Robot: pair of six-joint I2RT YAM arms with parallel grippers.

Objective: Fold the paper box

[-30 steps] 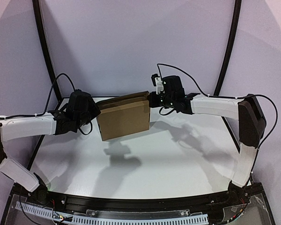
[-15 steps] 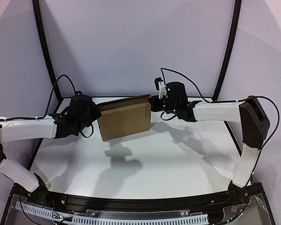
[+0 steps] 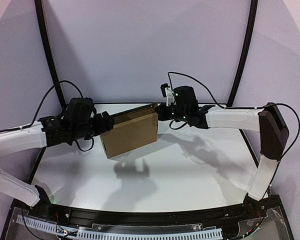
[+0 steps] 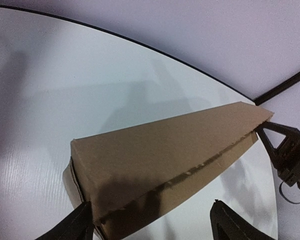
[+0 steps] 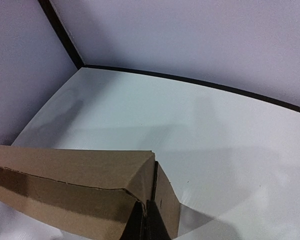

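Observation:
The paper box (image 3: 132, 134) is an open-topped brown cardboard box that hangs tilted above the white table, with its shadow beneath it. My right gripper (image 3: 159, 111) is shut on the box's upper right corner. In the right wrist view, its black fingertips (image 5: 149, 212) pinch the corner edge of the box (image 5: 75, 185). My left gripper (image 3: 104, 131) stands open at the box's left end. In the left wrist view the box (image 4: 160, 155) reaches in between the spread jaws of the left gripper (image 4: 150, 215), and the left finger (image 4: 77, 222) is right by the box's near corner.
The white table (image 3: 190, 170) is bounded by a black rim and curved black posts (image 3: 47, 55), with lilac walls behind it. The arm bases and a cable tray (image 3: 140, 232) sit along the near edge.
My left gripper has opened and let go of the box's left end, and the left arm has drawn back a little. The box's left side has sagged lower. The right gripper's hold is unchanged.

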